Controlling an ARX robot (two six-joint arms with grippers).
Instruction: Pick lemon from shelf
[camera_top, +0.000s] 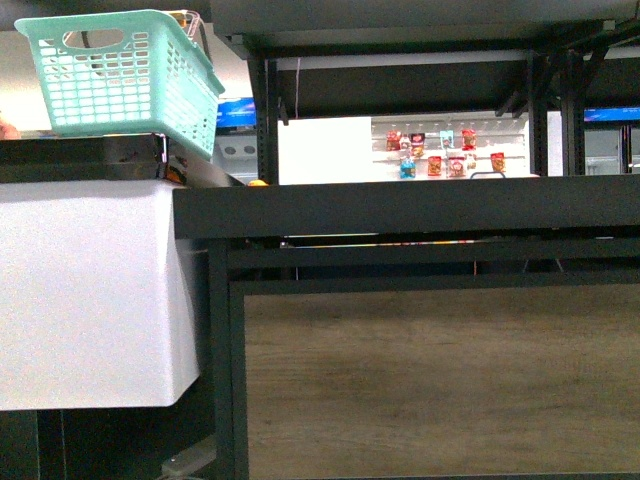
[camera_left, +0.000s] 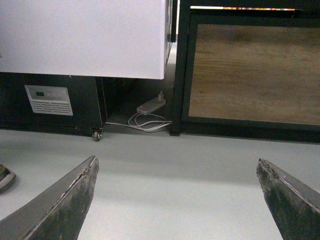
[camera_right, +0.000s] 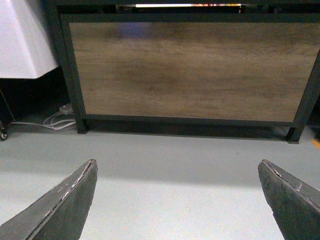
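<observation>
Even, soft indoor light; the white cabinet (camera_top: 85, 290) glares slightly, and all three views look mildly soft.

Nothing is reading legibly: the small red and blue hanging snack packets (camera_top: 440, 152) and the white vented control panel (camera_left: 48, 99) are showing markings too small to read.

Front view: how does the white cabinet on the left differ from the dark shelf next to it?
The cabinet has a plain white front; the shelf is black metal framing a wood-grain panel. The cabinet's dark base has a small wheel; the shelf stands on fixed legs. A turquoise basket sits tilted above the cabinet; the shelf's lip hides what lies on it. Both stand on the same grey floor.
</observation>
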